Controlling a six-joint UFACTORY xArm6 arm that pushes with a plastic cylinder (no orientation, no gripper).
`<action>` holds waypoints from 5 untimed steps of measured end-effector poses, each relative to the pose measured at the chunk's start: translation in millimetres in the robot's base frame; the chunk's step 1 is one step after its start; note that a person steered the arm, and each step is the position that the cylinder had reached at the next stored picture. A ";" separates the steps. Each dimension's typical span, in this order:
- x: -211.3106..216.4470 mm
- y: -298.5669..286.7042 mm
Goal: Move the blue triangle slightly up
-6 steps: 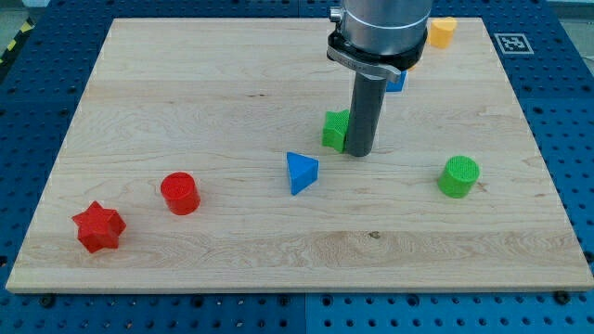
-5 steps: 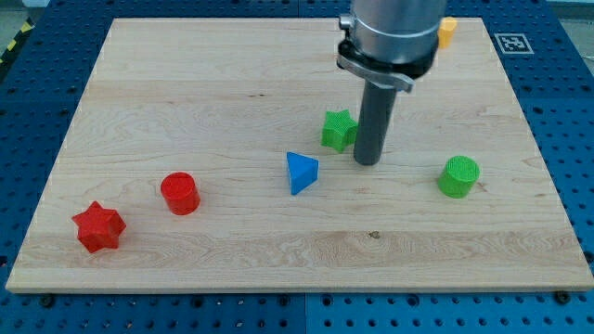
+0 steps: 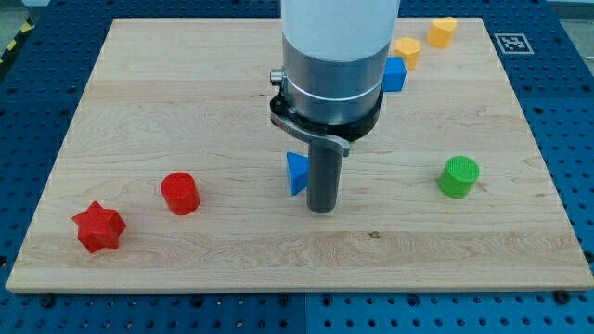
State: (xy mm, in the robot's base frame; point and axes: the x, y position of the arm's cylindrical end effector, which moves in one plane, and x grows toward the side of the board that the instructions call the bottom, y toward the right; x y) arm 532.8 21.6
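The blue triangle (image 3: pixel 296 173) lies near the board's middle, partly hidden behind my rod. My tip (image 3: pixel 321 210) rests on the board just right of the triangle and slightly below it, close to it or touching. The arm's grey body covers the board above the triangle, and the green star is hidden behind it.
A red cylinder (image 3: pixel 180 193) and a red star (image 3: pixel 98 227) lie at the lower left. A green cylinder (image 3: pixel 458 176) lies at the right. A blue block (image 3: pixel 395 74) and two orange blocks (image 3: pixel 406 48) (image 3: pixel 442 32) lie at the top right. The wooden board (image 3: pixel 167 93) sits on a blue perforated table.
My tip moved from right of the green star down and to the left, to just right of and below the blue triangle. The arm now hides the green star. The blocks have not moved.
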 end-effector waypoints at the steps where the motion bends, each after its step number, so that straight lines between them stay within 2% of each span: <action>1: -8.7 -4.4; 3: -29.0 -11.6; 5: -27.4 -2.7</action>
